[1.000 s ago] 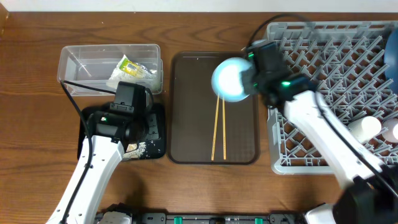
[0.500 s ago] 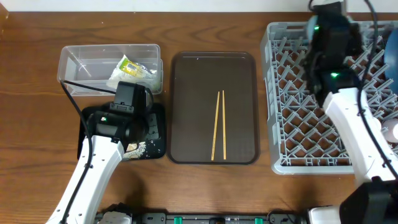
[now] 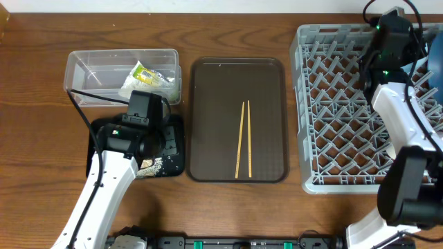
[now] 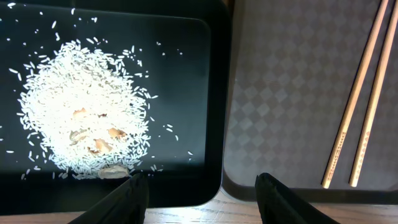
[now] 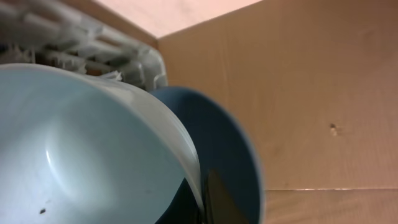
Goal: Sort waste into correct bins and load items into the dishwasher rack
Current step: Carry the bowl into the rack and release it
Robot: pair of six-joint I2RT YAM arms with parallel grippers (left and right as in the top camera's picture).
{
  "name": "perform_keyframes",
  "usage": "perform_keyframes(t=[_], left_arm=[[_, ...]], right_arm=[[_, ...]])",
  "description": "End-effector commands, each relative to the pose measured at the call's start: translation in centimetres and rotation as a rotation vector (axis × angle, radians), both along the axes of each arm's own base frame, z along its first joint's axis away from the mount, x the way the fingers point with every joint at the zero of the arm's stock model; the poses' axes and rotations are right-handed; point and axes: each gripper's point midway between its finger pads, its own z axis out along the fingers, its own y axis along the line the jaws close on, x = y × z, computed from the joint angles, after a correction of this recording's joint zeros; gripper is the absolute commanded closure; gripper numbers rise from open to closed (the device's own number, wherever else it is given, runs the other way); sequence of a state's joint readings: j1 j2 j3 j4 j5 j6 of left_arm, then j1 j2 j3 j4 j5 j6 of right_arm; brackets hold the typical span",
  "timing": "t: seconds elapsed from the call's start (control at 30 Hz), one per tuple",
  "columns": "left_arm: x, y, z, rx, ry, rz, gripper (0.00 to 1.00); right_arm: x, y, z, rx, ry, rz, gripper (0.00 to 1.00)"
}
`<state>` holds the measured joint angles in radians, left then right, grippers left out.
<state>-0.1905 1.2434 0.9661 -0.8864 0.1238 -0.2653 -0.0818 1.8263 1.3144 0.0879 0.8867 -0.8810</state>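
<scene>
My right gripper (image 5: 202, 202) is shut on the rim of the white bowl (image 5: 81, 143) with a pale blue inside. It holds the bowl tilted against the dark blue dish (image 5: 233, 143) at the far right corner of the grey dishwasher rack (image 3: 339, 104). In the overhead view the right gripper (image 3: 396, 34) hides part of the bowl. My left gripper (image 4: 202, 199) is open over the near right corner of the black tray (image 4: 211, 93), which holds a pile of rice grains (image 4: 81, 112). Two chopsticks (image 3: 243, 138) lie on the brown tray (image 3: 208, 104). The tissue with its yellow-green wrapper (image 3: 145, 75) lies in the clear tub (image 3: 90, 66).
The brown tray lies between the bins and the rack. A black cable (image 3: 86, 100) runs over the clear tub's front edge. The blue dish's edge shows at the overhead's right border (image 3: 436, 62). Of the cups only an edge shows.
My right arm has carried the white bowl from above the brown tray to the rack's far right corner, beside the blue dish. The left arm has not moved.
</scene>
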Motion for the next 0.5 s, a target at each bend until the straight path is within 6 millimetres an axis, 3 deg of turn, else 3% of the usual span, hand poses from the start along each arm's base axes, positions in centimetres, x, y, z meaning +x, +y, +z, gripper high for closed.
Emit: perform_keyframes(t=[0.0,0.23,0.47], left_arm=[[0.1,0.3,0.4,0.007,-0.013,0.017,0.41],[0.3,0.3,0.4,0.005,-0.021,0.017,0.41],[0.4,0.3,0.4,0.005,-0.023,0.017,0.41]], right_arm=[[0.1,-0.9,-1.1,-0.027,0.047,-0.029,0.99],[0.1,-1.0,-4.4,-0.021,0.114,-0.059,0.99],[-0.6,-1.8,-3.2,-0.065,0.071,-0.140,0.99]])
